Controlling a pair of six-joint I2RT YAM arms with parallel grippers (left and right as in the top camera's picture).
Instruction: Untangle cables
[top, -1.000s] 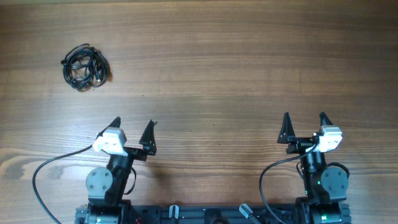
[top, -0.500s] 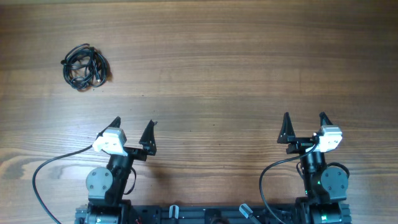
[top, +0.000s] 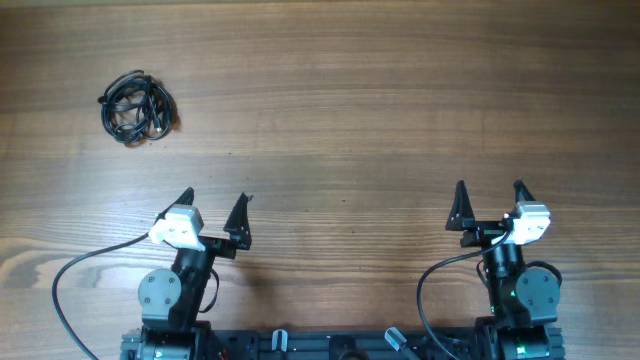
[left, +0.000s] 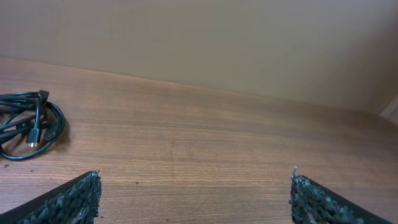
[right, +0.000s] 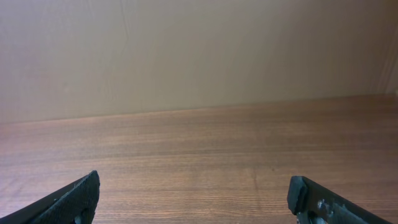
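The cables (top: 138, 107) lie as one knotted bundle of thin black cords on the wooden table (top: 360, 110), at the far left in the overhead view. The bundle also shows at the left edge of the left wrist view (left: 28, 124), with small plug ends inside the loops. My left gripper (top: 215, 200) is open and empty near the table's front edge, well in front and to the right of the bundle; its fingertips frame the left wrist view (left: 194, 177). My right gripper (top: 489, 189) is open and empty at the front right, and its wrist view (right: 196, 180) shows bare wood and the beige wall behind.
A plain beige wall (right: 199, 56) stands behind the table's far edge. Thick black wires (top: 70, 290) loop from each arm base at the front edge.
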